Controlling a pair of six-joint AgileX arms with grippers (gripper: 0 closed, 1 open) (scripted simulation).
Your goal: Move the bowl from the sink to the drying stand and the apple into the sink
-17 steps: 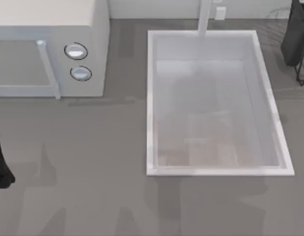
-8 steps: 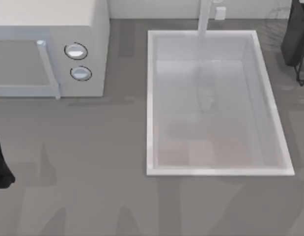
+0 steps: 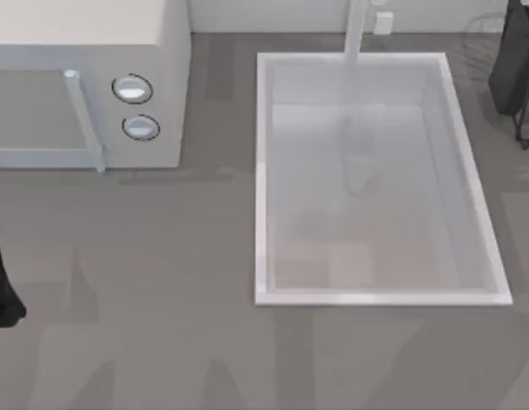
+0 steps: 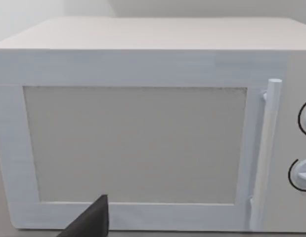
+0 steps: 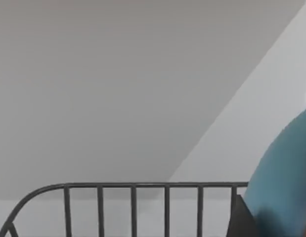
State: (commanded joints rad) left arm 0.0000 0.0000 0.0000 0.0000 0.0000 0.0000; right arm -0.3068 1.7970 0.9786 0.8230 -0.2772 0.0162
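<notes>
Right wrist view: curved blue bowl [image 5: 286, 182] beside wire drying stand [image 5: 133, 195].

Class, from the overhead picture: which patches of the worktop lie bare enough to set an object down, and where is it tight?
Bare grey table runs along the whole near side, in front of the microwave and the sink. The strip between microwave and sink is bare but narrow. The sink basin looks bare too. Tightest is the far right corner, where the drying stand meets the right arm.
</notes>
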